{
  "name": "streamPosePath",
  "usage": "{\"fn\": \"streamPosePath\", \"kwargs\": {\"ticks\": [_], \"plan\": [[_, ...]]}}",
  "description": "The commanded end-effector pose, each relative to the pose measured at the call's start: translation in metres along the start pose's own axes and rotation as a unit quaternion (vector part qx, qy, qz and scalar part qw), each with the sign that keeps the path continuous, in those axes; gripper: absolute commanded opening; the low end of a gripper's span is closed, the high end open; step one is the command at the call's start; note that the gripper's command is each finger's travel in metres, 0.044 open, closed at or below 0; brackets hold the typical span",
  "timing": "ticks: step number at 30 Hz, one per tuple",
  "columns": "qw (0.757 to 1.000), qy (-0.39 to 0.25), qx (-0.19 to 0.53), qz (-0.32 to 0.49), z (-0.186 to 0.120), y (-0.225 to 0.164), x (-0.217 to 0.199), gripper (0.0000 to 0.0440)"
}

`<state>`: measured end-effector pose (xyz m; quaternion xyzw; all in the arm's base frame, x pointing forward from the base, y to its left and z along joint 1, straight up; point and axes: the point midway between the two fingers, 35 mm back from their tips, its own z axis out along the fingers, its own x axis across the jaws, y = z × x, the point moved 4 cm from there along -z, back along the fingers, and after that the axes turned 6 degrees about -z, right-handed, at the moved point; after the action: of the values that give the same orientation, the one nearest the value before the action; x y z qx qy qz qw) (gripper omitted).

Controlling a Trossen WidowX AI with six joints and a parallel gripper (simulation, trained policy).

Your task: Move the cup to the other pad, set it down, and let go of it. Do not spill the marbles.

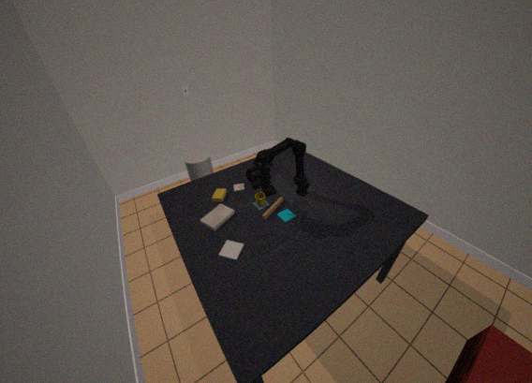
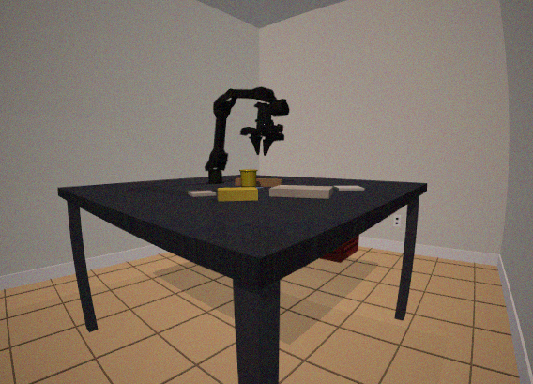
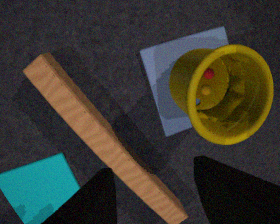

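The yellow cup (image 1: 260,199) (image 2: 249,178) (image 3: 183,82) stands upright on the blue-grey pad (image 1: 260,207) (image 3: 156,65). Inside it the wrist view shows a red marble (image 3: 209,74), an orange marble (image 3: 206,90) and a bluish one (image 3: 197,102). The teal pad (image 1: 287,215) (image 3: 41,185) lies on the other side of a wooden bar, with nothing standing on it. My gripper (image 2: 261,154) (image 3: 154,172) is partly open and empty, pointing down above the table. The cup is beyond the right finger in the wrist view, not between the fingers.
The wooden bar (image 1: 273,208) (image 2: 269,182) (image 3: 91,125) lies between the two pads. A yellow block (image 1: 219,195) (image 2: 237,194), a pale thick block (image 1: 217,216) (image 2: 301,192), a flat pale tile (image 1: 231,249) (image 2: 349,188) and a smaller one (image 1: 239,187) (image 2: 202,193) also lie on the table.
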<state>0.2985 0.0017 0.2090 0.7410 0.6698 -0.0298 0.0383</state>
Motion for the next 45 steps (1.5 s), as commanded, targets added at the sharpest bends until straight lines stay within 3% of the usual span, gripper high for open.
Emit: {"fn": "streamPosePath", "kwargs": {"ticks": [1, 20, 33, 42, 45], "plan": [[1.000, -0.006, 0.015, -0.006, 0.011, 0.001, -0.006, 0.0170], [0.997, -0.008, 0.066, -0.035, 0.065, 0.000, -0.028, 0.0193], [0.991, 0.006, 0.091, -0.098, 0.110, -0.004, -0.034, 0.0198], [0.982, 0.012, 0.094, -0.163, 0.117, -0.009, -0.037, 0.0001], [0.979, 0.016, 0.093, -0.179, 0.113, -0.010, -0.038, 0.0004]]}}
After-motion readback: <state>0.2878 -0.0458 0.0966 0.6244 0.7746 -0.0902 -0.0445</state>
